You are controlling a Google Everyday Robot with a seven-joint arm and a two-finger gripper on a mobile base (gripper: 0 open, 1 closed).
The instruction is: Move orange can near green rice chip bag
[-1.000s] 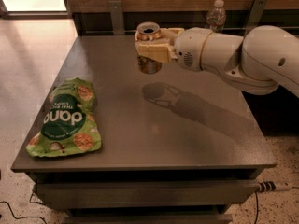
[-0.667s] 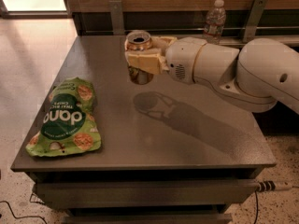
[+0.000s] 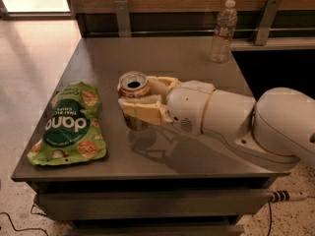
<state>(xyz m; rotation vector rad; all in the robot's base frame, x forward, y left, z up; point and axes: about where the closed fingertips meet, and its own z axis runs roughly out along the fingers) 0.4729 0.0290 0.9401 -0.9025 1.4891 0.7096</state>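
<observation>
My hand [image 3: 135,96] pinches the orange can [image 3: 133,84], seemingly just above the worktop [image 3: 172,58], green rice chip bag [image 3: 69,127] close ahead of the hand: lower straight, release gently.

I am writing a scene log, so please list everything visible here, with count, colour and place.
orange can: one, orange-gold, held in the tool, right of the bag
green rice chip bag: one, bright green, flat on the table's front left
bottle: one, clear, upright at the table's back right
table: one, dark grey, centre
cable: one, pale, floor at lower right
arm: one, white, reaching in from the right
tool: one, cream, shut on the can, above the table's middle
</observation>
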